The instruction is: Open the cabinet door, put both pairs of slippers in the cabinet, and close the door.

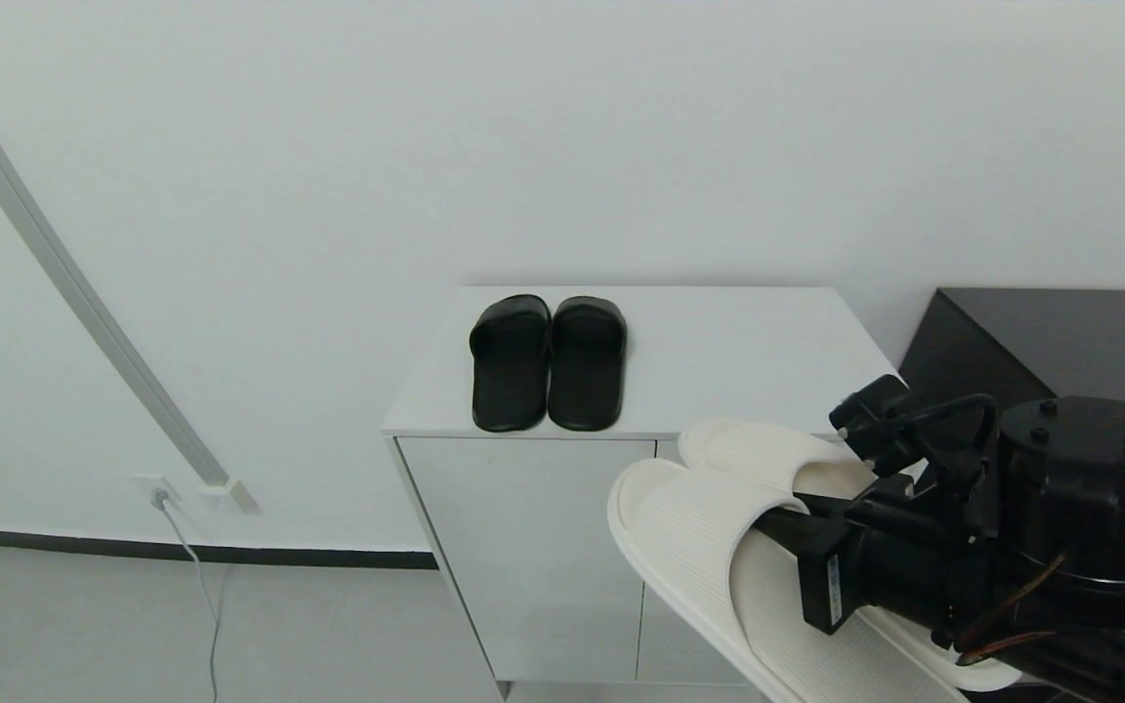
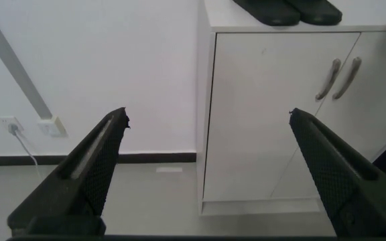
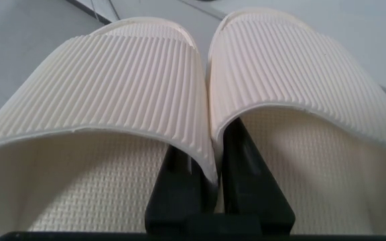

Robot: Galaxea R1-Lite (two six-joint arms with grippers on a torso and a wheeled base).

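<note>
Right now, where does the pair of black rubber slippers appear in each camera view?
Head view: black rubber slippers side by side on the white cabinet top, left of its middle.
Left wrist view: their ends on the cabinet top, above the two door handles.
Right wrist view: not in it; right gripper holds cream ribbed slippers.
Shared landmark: the cabinet's top front edge.

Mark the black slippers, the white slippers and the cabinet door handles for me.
black slippers (image 1: 511, 332): head view, strap of the left slipper.
white slippers (image 1: 697, 537): head view, ribbed strap of the nearer slipper.
door handles (image 2: 328, 80): left wrist view, middle of one handle's bar.
</note>
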